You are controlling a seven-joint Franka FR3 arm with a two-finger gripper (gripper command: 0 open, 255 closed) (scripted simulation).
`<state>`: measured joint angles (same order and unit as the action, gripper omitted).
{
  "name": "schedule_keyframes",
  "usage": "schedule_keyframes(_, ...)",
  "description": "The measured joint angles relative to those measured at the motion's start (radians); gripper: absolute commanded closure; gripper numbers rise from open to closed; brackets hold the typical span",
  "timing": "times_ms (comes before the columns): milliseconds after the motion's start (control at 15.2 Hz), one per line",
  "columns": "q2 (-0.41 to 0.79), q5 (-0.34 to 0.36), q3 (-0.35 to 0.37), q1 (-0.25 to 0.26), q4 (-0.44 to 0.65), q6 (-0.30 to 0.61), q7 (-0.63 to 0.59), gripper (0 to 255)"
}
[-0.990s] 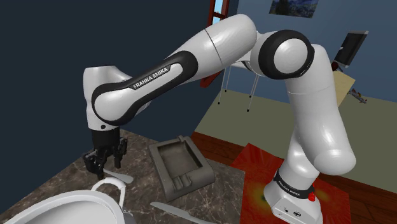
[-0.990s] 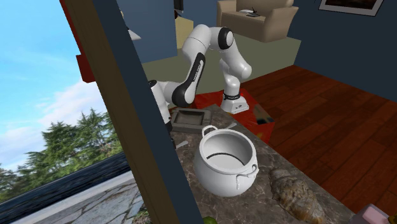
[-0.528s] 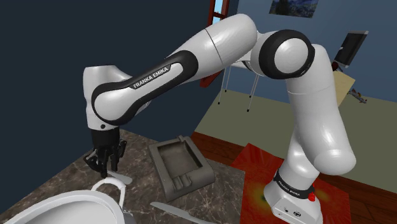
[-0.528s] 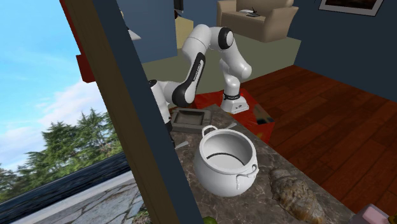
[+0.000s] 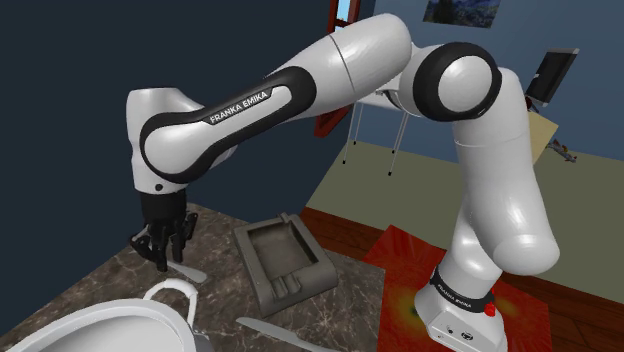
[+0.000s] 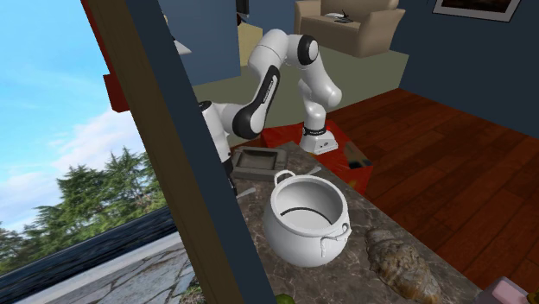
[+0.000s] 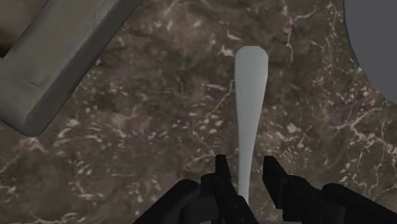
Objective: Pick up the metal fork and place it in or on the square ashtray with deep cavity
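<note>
1 pale grey fork [image 7: 249,102] hangs just above the table [image 7: 146,127]. Its smooth handle is broad and rounded at the far end and tapers to a slim neck that runs between the fingers of the end effector [image 7: 247,167]; the tines are hidden under the hand. The 2 black fingers stand narrowly apart with a slim gap on each side of the neck, but the fork is held, not just straddled. That placement makes sense: the neck is the thinnest stretch, and fingers set across it can close on its edges. The table is dark brown marble with white veining, hard and level, so the thin fork likely offered little height to grip. Near the fork but apart from it sits the square ashtray [image 5: 285,262], dull grey-brown and thick-walled, with a deep recess and a grooved rim. A glossy white pot [image 5: 95,325] stands just beside the end effector.
</note>
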<state>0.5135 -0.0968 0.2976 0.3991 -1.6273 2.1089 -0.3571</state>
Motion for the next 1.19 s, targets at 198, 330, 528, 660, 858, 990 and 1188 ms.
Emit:
schedule_keyframes(198, -0.017, -0.002, 0.002, -0.001, 0.016, -0.032, -0.004, 255)
schedule_keyframes(330, -0.03, -0.004, 0.004, -0.003, 0.023, -0.051, -0.007, 255)
schedule_keyframes(528, -0.045, -0.006, 0.005, -0.005, 0.044, -0.087, -0.01, 255)
schedule_keyframes(660, -0.055, -0.008, 0.006, -0.006, 0.057, -0.11, -0.013, 255)
schedule_keyframes(858, -0.066, -0.009, 0.008, -0.006, 0.081, -0.144, -0.019, 255)
schedule_keyframes(990, -0.072, -0.009, 0.009, -0.005, 0.098, -0.167, -0.023, 255)
schedule_keyframes(1188, -0.102, -0.017, 0.01, -0.013, 0.087, -0.186, -0.019, 255)
